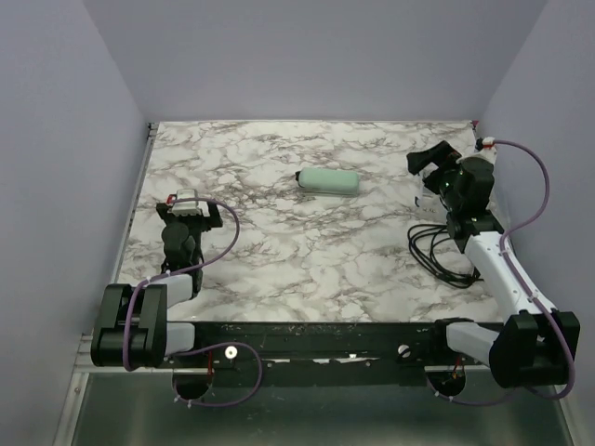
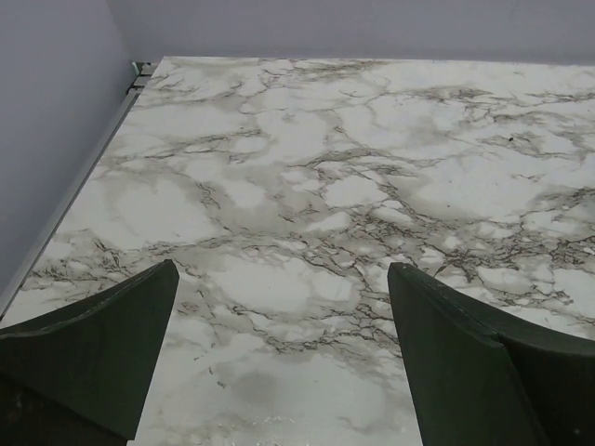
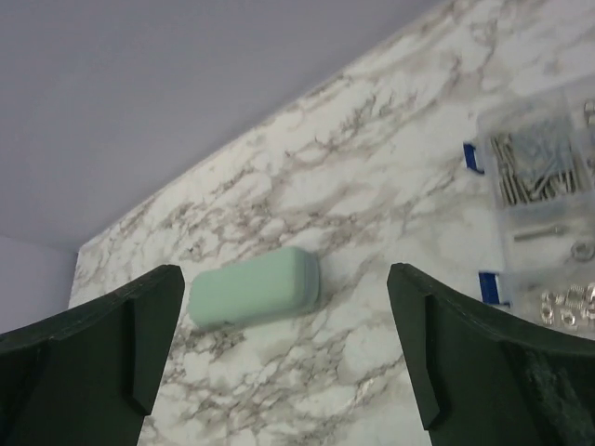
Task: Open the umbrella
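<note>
The marble-patterned tabletop [image 2: 279, 186] looks smooth with a slight sheen, the mint-green case [image 3: 253, 288] smooth matt plastic.

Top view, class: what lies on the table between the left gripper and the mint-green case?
Only bare marble tabletop lies between the left gripper and the mint-green case; the top view shows this.

Worktop [image 1: 279, 265]: white marble-pattern surface with grey veining, closed in by pale lilac walls at the left, far and right sides. A mint-green case [image 1: 327, 180] lies flat on it, far of centre. Near the right edge lie a loosely coiled black cable [image 1: 433, 251] and a clear compartment box [image 3: 544, 177] with blue clasps, holding screws and nuts.
</note>
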Action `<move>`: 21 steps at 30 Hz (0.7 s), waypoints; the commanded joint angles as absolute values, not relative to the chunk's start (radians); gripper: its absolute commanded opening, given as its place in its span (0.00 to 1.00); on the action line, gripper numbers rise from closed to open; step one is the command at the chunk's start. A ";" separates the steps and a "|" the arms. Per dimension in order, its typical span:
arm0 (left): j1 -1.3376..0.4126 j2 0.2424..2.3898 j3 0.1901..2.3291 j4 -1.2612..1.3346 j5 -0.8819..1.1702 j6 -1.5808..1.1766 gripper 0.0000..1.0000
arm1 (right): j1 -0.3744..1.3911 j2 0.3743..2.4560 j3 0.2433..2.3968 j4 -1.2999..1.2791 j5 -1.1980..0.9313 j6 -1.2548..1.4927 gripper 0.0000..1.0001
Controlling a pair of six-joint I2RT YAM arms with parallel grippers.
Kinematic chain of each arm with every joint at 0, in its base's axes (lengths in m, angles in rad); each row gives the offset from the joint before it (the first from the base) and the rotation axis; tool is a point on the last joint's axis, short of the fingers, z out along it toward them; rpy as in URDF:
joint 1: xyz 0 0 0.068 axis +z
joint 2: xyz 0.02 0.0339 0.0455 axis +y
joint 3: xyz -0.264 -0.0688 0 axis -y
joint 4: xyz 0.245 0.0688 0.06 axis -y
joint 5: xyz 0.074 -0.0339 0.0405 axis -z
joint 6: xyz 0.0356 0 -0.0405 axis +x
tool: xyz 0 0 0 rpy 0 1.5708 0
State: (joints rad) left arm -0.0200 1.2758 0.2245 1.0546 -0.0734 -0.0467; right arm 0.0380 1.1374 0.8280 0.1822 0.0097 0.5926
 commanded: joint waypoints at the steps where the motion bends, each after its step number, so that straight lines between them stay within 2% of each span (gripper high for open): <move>1: -0.020 1.279 0.239 1.077 -0.056 -0.046 0.98 | 0.036 1.165 0.843 -0.038 -0.016 0.781 1.00; 4: -0.061 1.284 0.222 1.123 -0.151 -0.021 0.98 | 0.032 1.134 0.806 -0.141 -0.010 0.921 1.00; 6: -0.060 1.281 0.227 1.106 -0.143 -0.025 0.99 | 0.005 1.118 0.773 -0.077 -0.170 0.841 1.00; 9: -0.060 1.282 0.226 1.108 -0.143 -0.025 0.98 | 0.005 1.177 0.887 -0.174 -0.274 0.750 1.00; 13: -0.060 1.282 0.226 1.111 -0.143 -0.025 0.99 | 0.005 1.276 1.026 -0.377 -0.242 0.618 1.00; 21: -0.060 1.282 0.227 1.109 -0.143 -0.025 0.99 | 0.017 1.170 0.876 -0.305 -0.371 0.733 1.00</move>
